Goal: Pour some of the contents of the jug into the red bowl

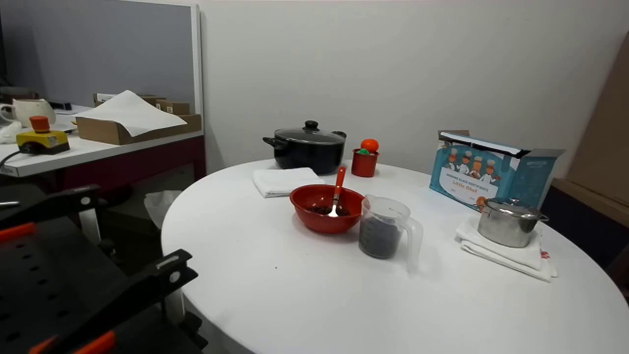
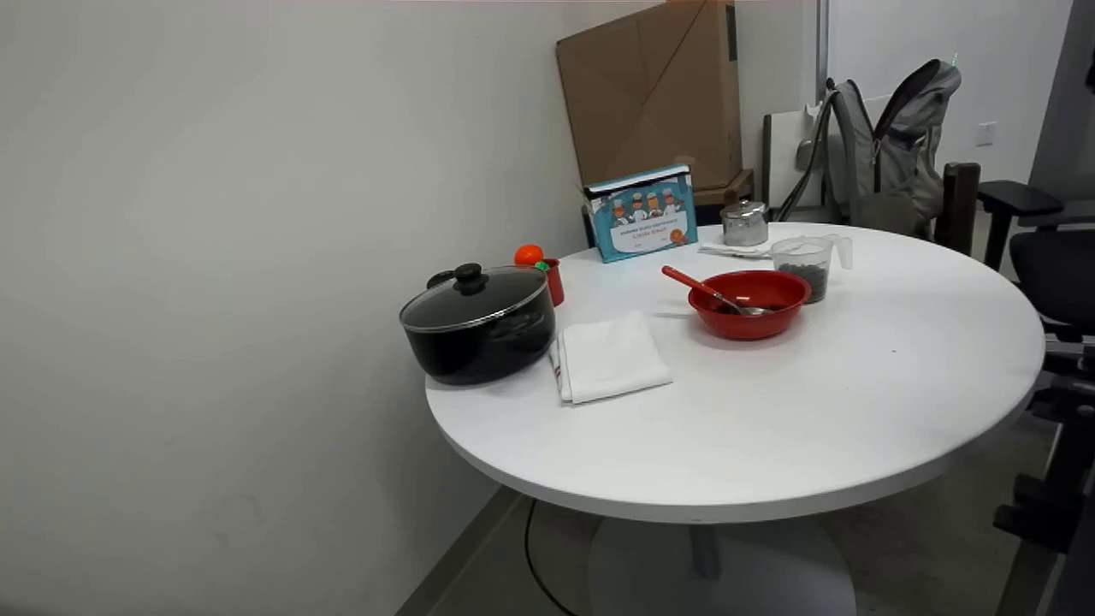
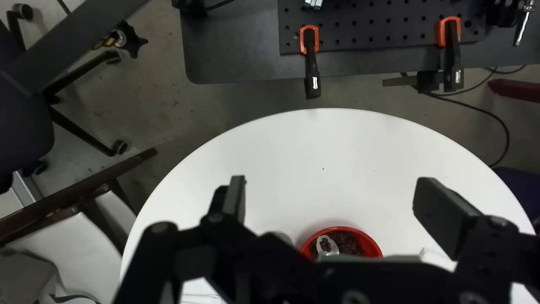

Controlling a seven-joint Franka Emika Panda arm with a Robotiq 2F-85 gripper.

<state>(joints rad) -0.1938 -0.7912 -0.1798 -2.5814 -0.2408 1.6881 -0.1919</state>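
Note:
The jug point(image 1: 379, 236) is a clear measuring cup with a handle, part filled with dark grey contents. It stands upright on the table beside the red bowl point(image 1: 322, 225), and shows likewise in an exterior view point(image 2: 804, 267). The red bowl also shows in an exterior view point(image 2: 742, 325) and, partly hidden, in the wrist view point(image 3: 372, 244). It holds dark brown bits and a spoon point(image 1: 339, 184) with a red handle. My gripper point(image 3: 331, 183) is open and empty, high above the table; it is outside both exterior views. In the wrist view my gripper hides most of the jug.
On the round white table point(image 1: 275, 295) are a black lidded pot point(image 1: 309, 150), a folded white cloth point(image 1: 285, 181), a small red cup point(image 1: 364, 164), a blue box point(image 1: 474, 169) and a metal pot point(image 1: 508, 223) on another cloth. Black clamps point(image 3: 311, 63) project toward the table.

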